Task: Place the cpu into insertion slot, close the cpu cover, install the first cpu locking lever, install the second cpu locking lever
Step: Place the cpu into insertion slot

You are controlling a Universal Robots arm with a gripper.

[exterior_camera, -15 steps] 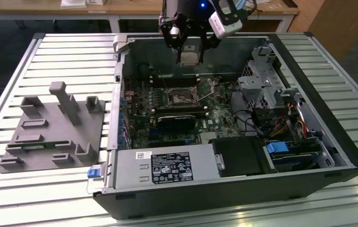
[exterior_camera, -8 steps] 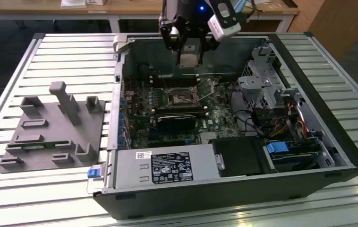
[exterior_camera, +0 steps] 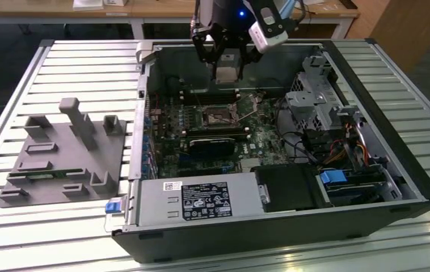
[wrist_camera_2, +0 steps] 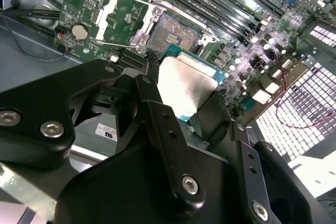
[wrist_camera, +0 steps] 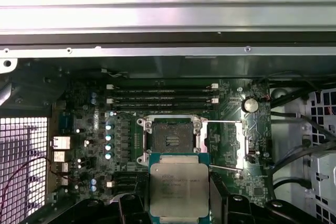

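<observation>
Exterior view's left: a grey moulded plastic fixture (exterior_camera: 63, 150) is lying on the slatted metal table (exterior_camera: 18, 85). Right of it, inside the open black computer case (exterior_camera: 396, 170), the black gripper (exterior_camera: 227, 69) is clamping the flat silver-topped square cpu (exterior_camera: 228, 76) and hovering it clear of the black-framed square insertion slot (exterior_camera: 219, 117). The thin silvery cpu cover (wrist_camera_2: 123, 22) is lying swung open beside the slot.

One cpu (wrist_camera: 179, 190) and one insertion slot (wrist_camera: 171, 141) are counted. Two locking levers (wrist_camera: 223, 121), one computer case (exterior_camera: 275, 226) and one grey fixture (exterior_camera: 63, 153) are seen.

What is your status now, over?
Gripper shut on flat square silver-grey cpu. Square black-framed insertion slot bare, silvery frame cpu cover open. Path to slot unobstructed.
</observation>
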